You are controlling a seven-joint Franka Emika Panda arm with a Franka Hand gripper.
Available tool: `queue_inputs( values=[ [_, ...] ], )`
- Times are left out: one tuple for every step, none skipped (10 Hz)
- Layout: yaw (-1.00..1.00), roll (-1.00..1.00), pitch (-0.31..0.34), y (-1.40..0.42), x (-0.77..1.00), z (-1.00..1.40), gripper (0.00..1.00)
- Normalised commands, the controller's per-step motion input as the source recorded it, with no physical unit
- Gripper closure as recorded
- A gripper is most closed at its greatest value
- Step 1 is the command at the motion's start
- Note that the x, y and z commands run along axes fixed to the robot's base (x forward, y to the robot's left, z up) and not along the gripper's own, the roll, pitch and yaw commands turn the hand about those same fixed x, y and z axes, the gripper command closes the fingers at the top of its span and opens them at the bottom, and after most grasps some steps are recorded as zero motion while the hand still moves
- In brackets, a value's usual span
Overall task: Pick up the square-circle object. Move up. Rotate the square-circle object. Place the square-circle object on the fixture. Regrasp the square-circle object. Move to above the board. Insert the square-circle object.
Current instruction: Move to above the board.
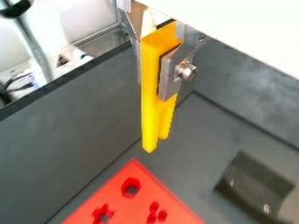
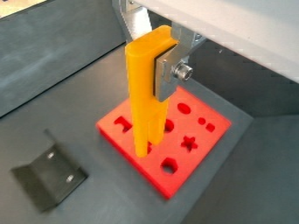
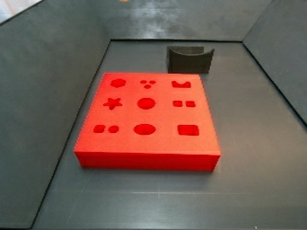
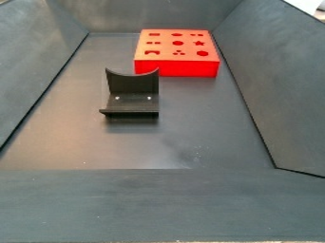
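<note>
End effector (image 2: 167, 63) clamped on yellow peg (image 2: 146, 96), peg upright, hanging above red board (image 2: 216, 140), not touching. Fixture (image 4: 131, 93) stands apart from board on floor, nothing on it.

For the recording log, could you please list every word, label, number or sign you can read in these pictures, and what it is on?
None: no readable text in any view.
The red board has only shaped cut-outs, no lettering.
The yellow bar, held upright in the gripper high above the board, is unmarked.
The dark fixture is plain.
The grey floor and walls carry no labels.
</note>
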Motion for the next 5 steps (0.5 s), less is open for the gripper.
queue_inputs(
  values=[
    [0.01, -0.01, 0.021, -1.0, 0.31, -0.06, 1.0],
    [0.01, 0.0, 0.019, -1.0, 0.34, -0.07, 1.0],
    [0.01, 0.0, 0.02, -1.0, 0.35, -0.06, 1.0],
    [0.01, 0.02, 0.024, -0.76, 0.3, -0.05, 1.0],
    [0.01, 0.02, 0.022, -0.51, 0.22, -0.03, 1.0]
  ],
)
